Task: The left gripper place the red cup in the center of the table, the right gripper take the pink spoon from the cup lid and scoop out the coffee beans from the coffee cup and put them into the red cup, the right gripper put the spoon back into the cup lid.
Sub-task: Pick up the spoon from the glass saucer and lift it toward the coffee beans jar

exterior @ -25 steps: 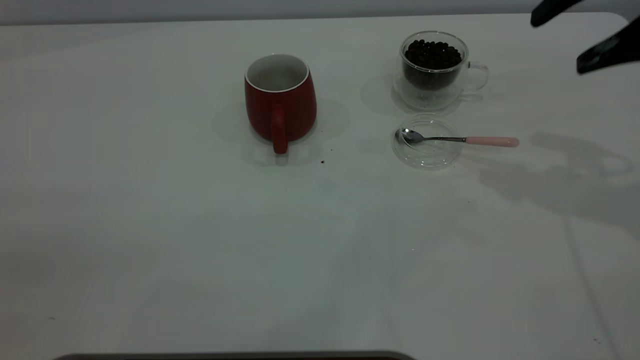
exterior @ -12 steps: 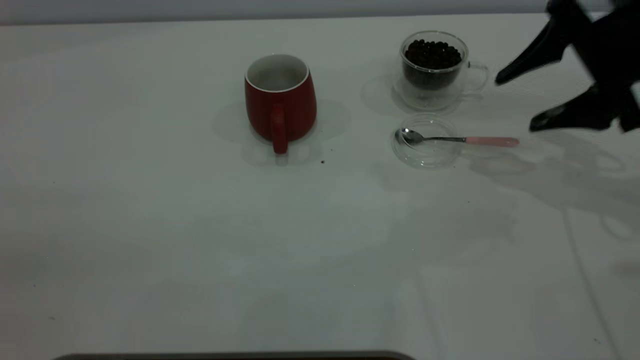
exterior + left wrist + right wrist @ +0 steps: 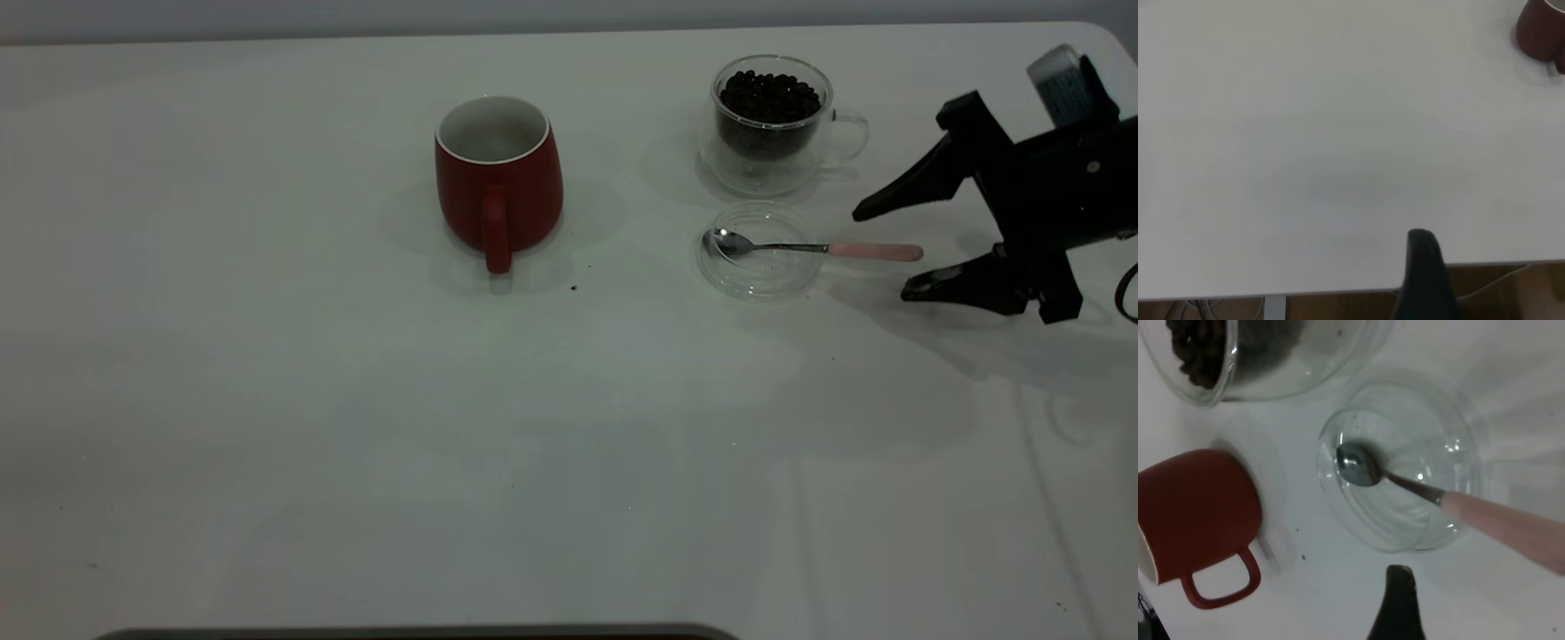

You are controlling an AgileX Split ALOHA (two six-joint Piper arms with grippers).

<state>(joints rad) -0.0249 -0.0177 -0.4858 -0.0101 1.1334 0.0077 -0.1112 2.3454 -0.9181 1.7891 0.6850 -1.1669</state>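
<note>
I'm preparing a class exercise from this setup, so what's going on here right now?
The right hand, open, sits just off the pink handle end of the spoon, which rests on the cup lid. The red cup stands mid-table, the coffee cup is full of beans, and the left hand is parked at the table edge.

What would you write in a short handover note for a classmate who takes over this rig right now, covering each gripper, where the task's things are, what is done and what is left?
Right gripper: open, empty, level with the end of the pink spoon's handle, not touching it.
Left gripper: only one finger shows, over the bare table edge, holding nothing.
Red cup: upright near the table's middle, released, no beans visible inside.
Spoon: bowl in the clear cup lid, handle over the rim toward the right gripper.
Coffee cup: behind the lid, full of beans.
Done: red cup placed.
Left: grasp spoon, scoop beans into the red cup, return spoon to the lid.
</note>
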